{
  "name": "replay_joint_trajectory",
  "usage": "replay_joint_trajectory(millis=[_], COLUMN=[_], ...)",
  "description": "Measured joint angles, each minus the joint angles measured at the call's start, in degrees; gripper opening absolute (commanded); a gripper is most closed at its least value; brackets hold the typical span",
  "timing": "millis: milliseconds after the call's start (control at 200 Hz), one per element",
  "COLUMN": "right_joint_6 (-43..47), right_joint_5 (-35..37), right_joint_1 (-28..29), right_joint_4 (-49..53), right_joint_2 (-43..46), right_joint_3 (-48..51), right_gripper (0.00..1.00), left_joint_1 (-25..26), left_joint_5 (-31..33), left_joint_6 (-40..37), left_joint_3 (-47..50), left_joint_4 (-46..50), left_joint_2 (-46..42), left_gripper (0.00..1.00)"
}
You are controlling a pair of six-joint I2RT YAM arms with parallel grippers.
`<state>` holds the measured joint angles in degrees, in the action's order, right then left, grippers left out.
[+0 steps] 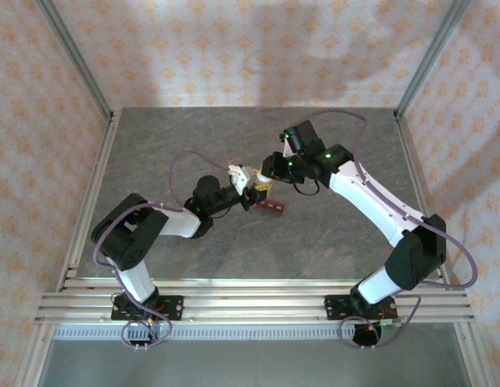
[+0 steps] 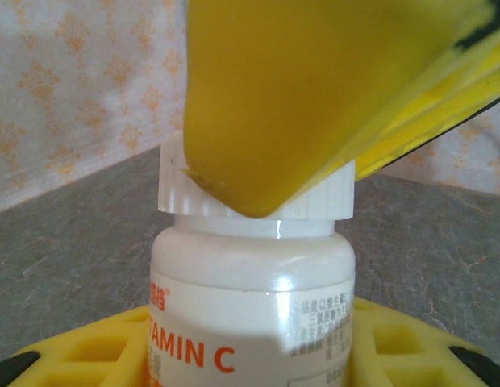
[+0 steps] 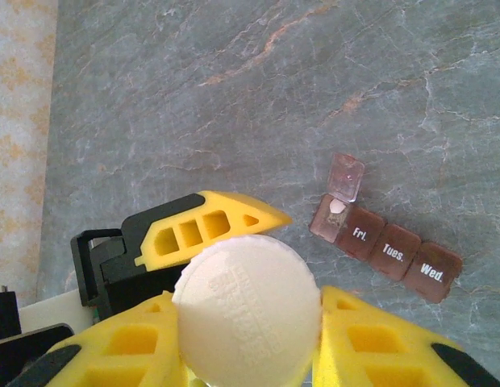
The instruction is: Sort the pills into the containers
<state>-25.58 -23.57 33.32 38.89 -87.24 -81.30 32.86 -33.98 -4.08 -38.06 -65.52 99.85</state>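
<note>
A white pill bottle [image 2: 250, 306] with orange "VITAMIN C" lettering stands upright between my left gripper's [image 2: 250, 343] yellow fingers [image 2: 97, 355], which are shut on its body. My right gripper [image 3: 248, 322] is shut on the bottle's ribbed white cap [image 3: 248, 310] from above; one of its fingers [image 2: 266, 105] covers the cap [image 2: 314, 201] in the left wrist view. Both grippers meet mid-table [image 1: 252, 181]. The containers [image 3: 387, 246], a dark red-brown strip, lie near the middle of the table. The strip's end compartment has its lid [image 3: 347, 176] flipped open and holds a pale pill [image 3: 336, 207].
The grey stone-patterned table [image 1: 153, 153] is walled by patterned panels with metal posts. The containers [image 1: 272, 208] lie just in front of the two grippers. Purple cables loop from both arms over the table's middle.
</note>
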Motion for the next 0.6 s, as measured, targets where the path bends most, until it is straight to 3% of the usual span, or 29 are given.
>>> replay_joint_trajectory(millis=[220, 315, 415, 430, 440, 445, 455, 601], right_joint_6=[-1.53, -1.90, -1.90, -1.90, -1.90, -1.88, -1.88, -2.14], right_joint_5=[1.16, 1.36, 1.55, 1.57, 1.60, 1.60, 1.60, 4.42], right_joint_1=[0.24, 0.28, 0.28, 0.28, 0.28, 0.28, 0.28, 0.26], right_joint_4=[-0.50, -0.92, -1.29, -1.29, -1.31, -1.31, -1.31, -1.16], right_joint_2=[0.00, 0.00, 0.00, 0.00, 0.00, 0.00, 0.00, 0.00], right_joint_3=[0.00, 0.11, 0.11, 0.11, 0.11, 0.11, 0.11, 0.11], right_gripper=[0.20, 0.20, 0.20, 0.20, 0.20, 0.20, 0.20, 0.20], left_joint_1=[0.04, 0.04, 0.15, 0.15, 0.15, 0.15, 0.15, 0.15], left_joint_5=[1.53, 2.16, 2.99, 3.08, 3.15, 3.19, 3.21, 4.87], left_joint_6=[-0.13, -0.46, -0.46, -0.46, -0.48, -0.48, -0.44, -0.85], left_joint_3=[0.00, 0.00, 0.00, 0.00, 0.00, 0.00, 0.00, 0.02], left_joint_4=[-0.09, -0.15, -0.33, -0.35, -0.35, -0.35, -0.35, -2.32], left_joint_2=[0.00, 0.00, 0.00, 0.00, 0.00, 0.00, 0.00, -0.42], left_gripper=[0.00, 0.11, 0.38, 0.56, 0.83, 0.91, 0.98, 1.00])
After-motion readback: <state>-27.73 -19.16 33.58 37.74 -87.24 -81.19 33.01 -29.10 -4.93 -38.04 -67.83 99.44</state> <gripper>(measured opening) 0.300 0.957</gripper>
